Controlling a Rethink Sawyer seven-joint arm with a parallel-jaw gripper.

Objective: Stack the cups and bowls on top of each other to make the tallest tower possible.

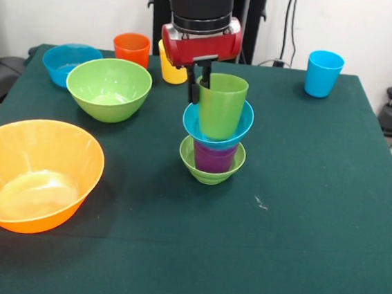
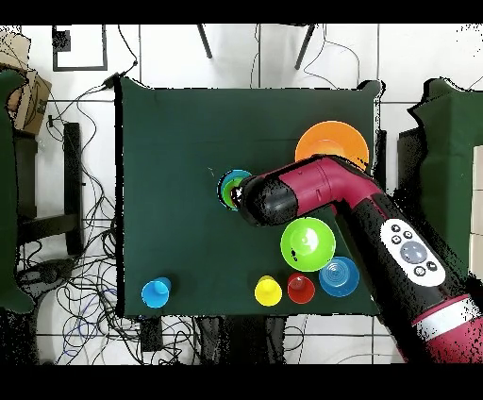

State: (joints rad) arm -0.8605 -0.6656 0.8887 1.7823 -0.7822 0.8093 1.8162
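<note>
Hand fingers straddle rim, tapered green cup, glossy.

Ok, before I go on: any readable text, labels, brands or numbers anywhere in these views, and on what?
None can be read.
Cups and bowls, including the green cup on top of the tower: plain, no markings.
Arm: a panel of round buttons shows in the overhead view, with no readable characters.

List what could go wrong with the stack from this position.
1. The gripper straddles the green cup's rim; a sideways pull-out could drag the cup and tip the tower.
2. The tower is narrow: cups standing in small bowls. A nudge may topple it.
3. The green cup looks slightly off-centre in the small blue bowl, so it may settle crooked.
</note>
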